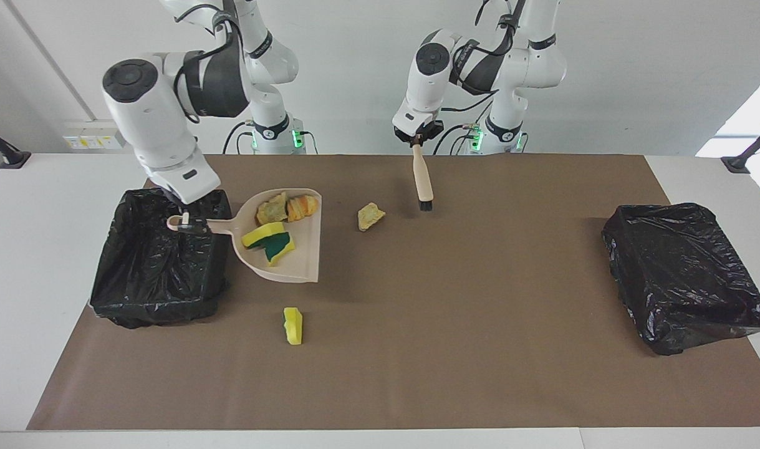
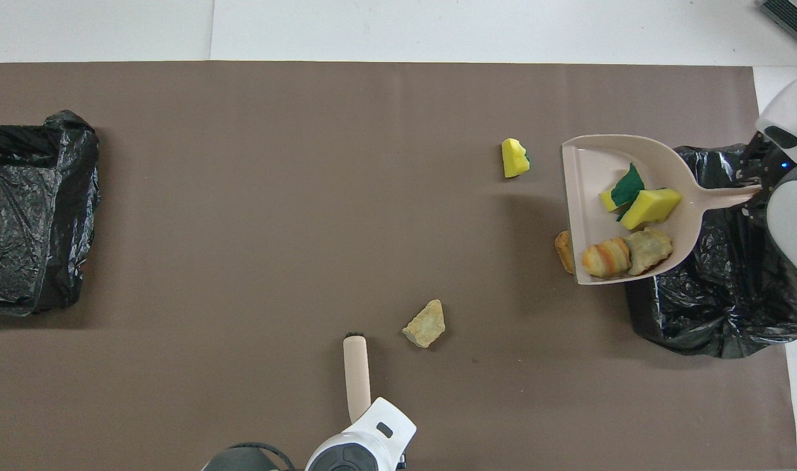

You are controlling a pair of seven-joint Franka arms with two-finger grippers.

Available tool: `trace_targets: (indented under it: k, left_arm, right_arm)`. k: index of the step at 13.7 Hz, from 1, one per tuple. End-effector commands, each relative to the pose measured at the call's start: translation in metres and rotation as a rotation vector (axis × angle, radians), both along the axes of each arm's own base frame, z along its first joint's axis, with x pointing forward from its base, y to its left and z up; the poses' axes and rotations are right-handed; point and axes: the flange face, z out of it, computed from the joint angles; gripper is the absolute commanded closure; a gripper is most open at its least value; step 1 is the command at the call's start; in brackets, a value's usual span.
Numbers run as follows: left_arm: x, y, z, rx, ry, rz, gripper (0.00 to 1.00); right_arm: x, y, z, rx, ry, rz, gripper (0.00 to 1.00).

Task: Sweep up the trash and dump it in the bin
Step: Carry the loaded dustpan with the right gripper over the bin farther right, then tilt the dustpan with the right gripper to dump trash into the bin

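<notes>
Carrying the loaded dustpan [image 1: 280,240] toward the bin [image 1: 161,255] at the right arm's end of the surface [image 1: 417,349]. The right tool [image 1: 186,224] is clamped on the pan's handle, which already reaches over the bin's rim, while the scoop itself hangs over the mat just beside the bin. Four scraps ride in the scoop: two yellow-and-green sponge bits [image 1: 269,240] near its middle and two bread-like lumps [image 1: 287,207] against its back wall.

Three scraps lie loose on the surface: a sponge bit [image 1: 293,325] farther from the robots than the pan, a pale chunk [image 1: 371,216] near the brush, and an orange-brown lump [image 2: 563,250] that shows only in the overhead view, half covered by the scoop's edge.

The left tool [image 1: 418,138] is closed on the brush [image 1: 423,181], which hangs bristles down over the mat; this arm is drawing back toward its base.

To dump well, the scoop probably needs to travel on until its open lip stands fully over the bin's hollow, kept level on the way so nothing slides off. Tipping should then drop the lip downward and inward. Tilting too soon risks spilling the sponge bits onto the mat by the bin wall. A second sweep seems needed for the loose scraps.
</notes>
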Motion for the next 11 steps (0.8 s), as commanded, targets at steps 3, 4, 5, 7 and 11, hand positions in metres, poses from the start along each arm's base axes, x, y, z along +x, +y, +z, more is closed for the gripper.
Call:
trace_targets:
  k: [3,4,5,7,11]
  left_arm:
    - [-0.010,0.002,-0.011,-0.031,-0.006,0.017,1.00]
    - [-0.011,0.003,-0.013,-0.037,0.007,0.019,1.00]
    - [-0.011,0.003,-0.014,-0.040,0.008,0.007,1.00]
    - [-0.009,0.005,-0.015,-0.060,0.022,-0.025,1.00]
    - [-0.007,0.007,-0.017,-0.084,0.041,-0.031,1.00]
  right_arm:
    - [-0.016,-0.084,0.011,-0.173,0.013,-0.006,1.00]
    - [-0.019,-0.090,0.014,-0.240,0.024,-0.006,1.00]
    - [-0.020,-0.095,0.016,-0.312,0.027,0.005,1.00]
    - [-0.029,-0.093,0.010,-0.446,0.053,0.010,1.00]
    - [-0.033,-0.077,-0.011,-0.630,0.076,0.020,1.00]
